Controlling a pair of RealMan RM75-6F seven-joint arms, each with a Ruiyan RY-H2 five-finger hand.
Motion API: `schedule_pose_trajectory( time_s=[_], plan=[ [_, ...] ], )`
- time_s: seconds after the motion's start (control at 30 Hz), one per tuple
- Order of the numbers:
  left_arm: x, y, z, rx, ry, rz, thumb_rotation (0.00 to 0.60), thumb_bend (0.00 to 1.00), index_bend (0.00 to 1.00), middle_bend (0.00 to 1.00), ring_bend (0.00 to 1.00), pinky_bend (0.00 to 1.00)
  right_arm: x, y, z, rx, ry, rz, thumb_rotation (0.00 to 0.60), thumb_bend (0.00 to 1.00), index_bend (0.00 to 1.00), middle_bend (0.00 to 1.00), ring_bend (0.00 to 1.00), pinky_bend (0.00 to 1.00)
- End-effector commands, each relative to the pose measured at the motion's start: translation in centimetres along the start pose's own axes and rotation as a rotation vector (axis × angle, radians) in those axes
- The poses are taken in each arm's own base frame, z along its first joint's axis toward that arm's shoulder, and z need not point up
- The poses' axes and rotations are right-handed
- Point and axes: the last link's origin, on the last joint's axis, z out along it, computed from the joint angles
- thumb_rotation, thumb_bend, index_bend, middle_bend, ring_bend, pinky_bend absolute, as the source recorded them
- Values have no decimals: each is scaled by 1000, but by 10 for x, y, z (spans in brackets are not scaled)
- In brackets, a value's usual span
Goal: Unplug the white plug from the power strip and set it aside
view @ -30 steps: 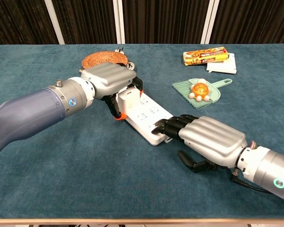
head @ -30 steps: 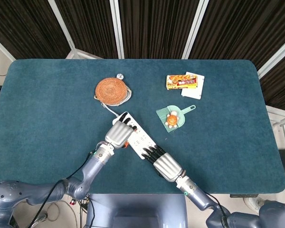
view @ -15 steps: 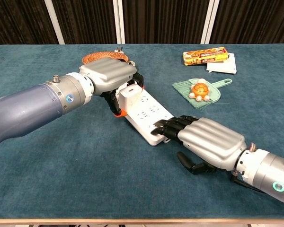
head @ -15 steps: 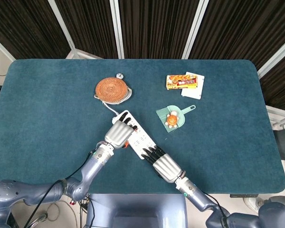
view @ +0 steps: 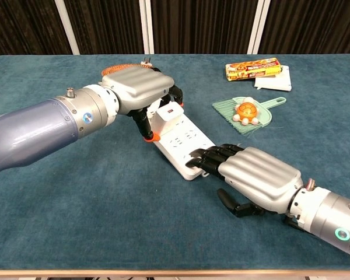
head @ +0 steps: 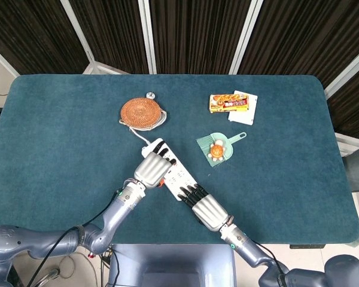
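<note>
Left hand [view: 141, 87]: I see its fingers curled around the white plug [view: 168, 112] at frame centre-left of the chest view; the contact side is hidden under the palm.
White plug: gripped in my left hand at the far end of the power strip [view: 184, 143]; I cannot tell whether its prongs are clear of the socket.
Right hand [view: 258, 178]: fingers laid out flat, tips pressing the near end of the power strip; it grasps nothing. Thumb tucked below, partly hidden.
Power strip: lies diagonally at table centre; both ends covered by hands in the head view [head: 178, 174].
Cable [head: 139, 137]: runs from the strip toward the woven coaster [head: 140, 113], upper left of centre; its end is hard to follow.
Yellow box [view: 252, 69]: upper right; printing is there but too small for me to read.
White card [head: 246, 109]: partly under the box.
Green dustpan [view: 249, 109]: orange toy [view: 245, 112] sits on it; detail unclear.
</note>
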Motion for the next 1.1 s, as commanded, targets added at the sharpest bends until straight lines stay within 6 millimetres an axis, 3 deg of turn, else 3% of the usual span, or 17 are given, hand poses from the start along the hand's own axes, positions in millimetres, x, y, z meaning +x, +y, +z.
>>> schedule_pose_trajectory(
  time_s=[0.03,0.37,0.67,0.87,1.1],
  plan=[
    [6,1,0,-5,19,-8,600,427,600,592,198,90,1,0,0,0,4,-1,600,760,138,118,115,163],
    [39,3,0,-13,111,-54,600,427,591,589,198,90,6,-5,-2,5,21,2,600,761,138,118,115,163],
    [57,-2,-4,-2,143,-67,600,426,575,581,198,90,14,-4,-4,-7,53,-11,600,760,138,118,114,163],
    [59,-18,-13,35,147,-53,600,409,531,546,198,89,42,8,-7,-42,151,-44,600,760,130,116,110,153],
    [39,-47,-43,117,103,-61,600,240,462,477,199,87,83,35,-21,-133,276,-68,600,760,59,105,63,85]
  ],
)
